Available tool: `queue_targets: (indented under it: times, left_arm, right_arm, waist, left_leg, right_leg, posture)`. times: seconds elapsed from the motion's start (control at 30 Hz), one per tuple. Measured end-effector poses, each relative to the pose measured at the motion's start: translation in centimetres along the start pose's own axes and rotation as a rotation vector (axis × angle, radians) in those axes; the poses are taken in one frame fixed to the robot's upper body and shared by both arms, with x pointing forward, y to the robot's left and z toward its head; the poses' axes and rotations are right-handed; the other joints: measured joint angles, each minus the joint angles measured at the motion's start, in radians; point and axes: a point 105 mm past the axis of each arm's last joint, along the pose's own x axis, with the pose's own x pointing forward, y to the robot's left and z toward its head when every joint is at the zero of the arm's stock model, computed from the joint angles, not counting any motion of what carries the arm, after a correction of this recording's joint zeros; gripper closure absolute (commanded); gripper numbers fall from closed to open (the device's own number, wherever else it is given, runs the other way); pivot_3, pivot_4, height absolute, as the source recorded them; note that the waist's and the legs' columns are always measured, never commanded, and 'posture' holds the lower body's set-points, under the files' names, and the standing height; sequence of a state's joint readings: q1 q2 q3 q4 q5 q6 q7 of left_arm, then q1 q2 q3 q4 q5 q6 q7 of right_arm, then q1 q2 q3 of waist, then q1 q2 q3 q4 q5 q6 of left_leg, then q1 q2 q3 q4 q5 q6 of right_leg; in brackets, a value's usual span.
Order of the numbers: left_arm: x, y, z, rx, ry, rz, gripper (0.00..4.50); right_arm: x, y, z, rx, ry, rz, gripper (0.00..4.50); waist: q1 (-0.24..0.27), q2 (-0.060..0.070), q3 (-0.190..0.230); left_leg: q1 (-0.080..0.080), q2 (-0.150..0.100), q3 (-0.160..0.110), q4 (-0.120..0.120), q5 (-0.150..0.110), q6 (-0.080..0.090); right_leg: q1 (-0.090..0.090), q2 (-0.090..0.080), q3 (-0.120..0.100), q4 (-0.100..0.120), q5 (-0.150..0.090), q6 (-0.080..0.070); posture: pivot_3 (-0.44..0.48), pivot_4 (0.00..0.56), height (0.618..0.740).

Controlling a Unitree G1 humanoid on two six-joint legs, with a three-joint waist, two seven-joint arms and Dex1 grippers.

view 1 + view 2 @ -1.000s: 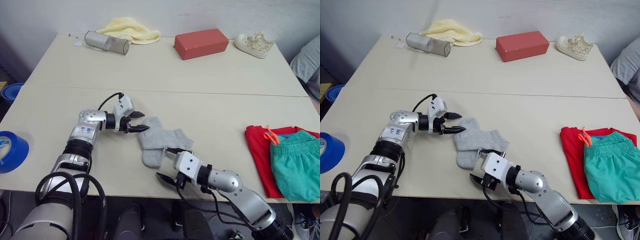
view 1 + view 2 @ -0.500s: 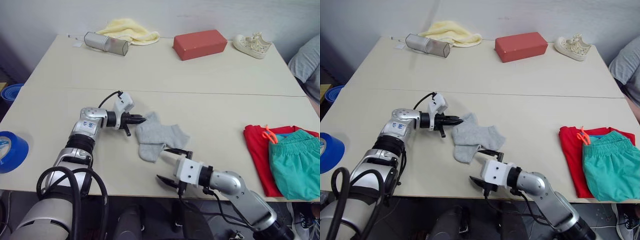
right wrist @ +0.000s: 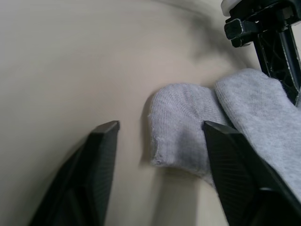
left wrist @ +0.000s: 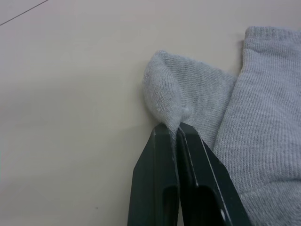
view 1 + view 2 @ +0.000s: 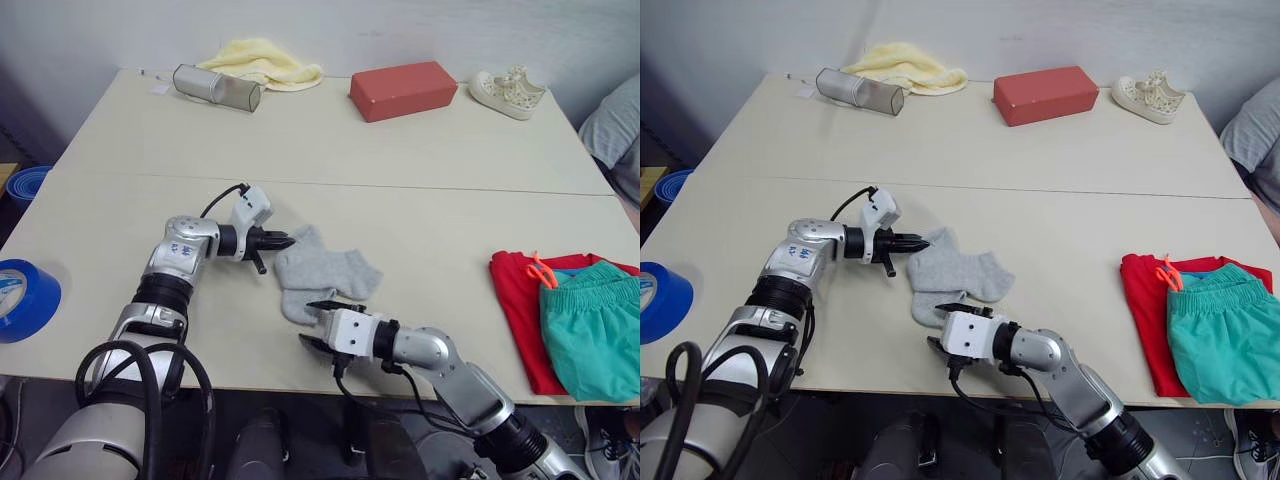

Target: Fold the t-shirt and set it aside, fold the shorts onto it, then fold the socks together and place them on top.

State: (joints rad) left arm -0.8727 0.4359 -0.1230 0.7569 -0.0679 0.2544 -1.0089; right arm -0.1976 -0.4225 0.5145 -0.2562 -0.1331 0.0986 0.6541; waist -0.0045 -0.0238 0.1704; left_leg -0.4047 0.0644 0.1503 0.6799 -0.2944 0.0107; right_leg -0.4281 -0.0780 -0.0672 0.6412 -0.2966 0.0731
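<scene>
Right tool (image 5: 316, 323) advanced, open | left tool (image 5: 286, 241) pinching socks (image 5: 325, 272) | beige table (image 5: 420, 150)

Left gripper clamps the socks; right gripper closes in on their near end.

The left gripper (image 5: 283, 240), open beside the socks (image 5: 325, 272) a second ago, now pinches a raised fold of grey knit at their far-left corner, fingers pressed together. The socks lie in about the same place and shape as before. The right gripper (image 5: 318, 322), which pulled back toward the near table edge half a second ago, now sits farther left and just beside the socks' near end, its fingers spread apart around that tip.
</scene>
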Motion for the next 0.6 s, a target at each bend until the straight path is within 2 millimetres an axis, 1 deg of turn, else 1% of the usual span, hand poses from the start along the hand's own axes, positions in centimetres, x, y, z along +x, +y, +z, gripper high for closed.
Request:
queue_targets:
  times: [0.03, 0.17, 0.3, 0.4, 0.47, 0.6]
  left_arm:
    - [0.0, -0.1, 0.0, -0.006, 0.0, 0.002, 4.5]
    - [-0.3, -0.4, 0.0, -0.014, -0.001, 0.007, 4.5]
    - [-1.2, -1.0, -0.4, -0.025, 0.012, 0.003, 4.5]
    - [-2.5, -2.0, -1.1, -0.018, 0.037, -0.019, 4.5]
    - [-2.9, -2.6, -1.4, -0.012, 0.048, -0.026, 4.5]
    - [-3.1, -4.9, -1.8, -0.038, 0.044, -0.053, 4.5]
  right_arm:
    - [0.1, -0.1, -0.1, -0.007, 0.001, 0.001, 3.06]
    - [0.0, -0.1, -0.4, -0.022, 0.013, 0.013, 4.46]
    - [-1.5, -0.5, -1.0, -0.045, 0.048, 0.033, 4.49]
    - [-3.6, -1.1, -1.8, -0.048, 0.093, 0.05, 4.49]
    - [-4.6, -1.4, -2.2, -0.048, 0.111, 0.072, 4.49]
    - [-6.8, -1.1, -2.8, -0.042, 0.136, 0.136, 4.49]
  waist:
    - [0.0, 0.0, 0.0]
    - [0.0, 0.0, 0.0]
    - [0.0, 0.0, 0.0]
    - [0.0, 0.0, 0.0]
    - [0.002, 0.0, 0.0]
    - [0.003, 0.0, 0.0]
  left_leg:
    - [0.0, 0.0, 0.0, 0.0, 0.0, 0.0]
    - [0.0, 0.0, 0.0, 0.0, 0.0, 0.0]
    - [0.0, 0.0, 0.0, 0.0, 0.0, 0.0]
    - [0.0, 0.0, 0.0, 0.0, 0.0, -0.001]
    - [0.0, 0.0, 0.0, 0.0, 0.0, -0.001]
    - [0.0, 0.0, 0.0, 0.001, -0.001, 0.0]
  right_leg:
    - [0.0, 0.0, 0.0, 0.0, 0.0, 0.0]
    - [0.0, 0.0, 0.0, 0.001, 0.0, 0.0]
    - [0.0, 0.0, 0.001, 0.001, 0.0, 0.0]
    - [0.0, 0.0, 0.002, 0.001, 0.0, 0.0]
    - [0.0, -0.001, 0.002, 0.002, 0.0, -0.001]
    - [0.0, -0.002, 0.004, 0.001, -0.001, 0.0]
  posture:
    - [0.0, 0.15, 0.74]
    - [0.0, 0.15, 0.74]
    - [0.0, 0.15, 0.74]
    - [0.0, 0.15, 0.74]
    - [0.0, 0.15, 0.74]
    - [0.0, 0.15, 0.74]
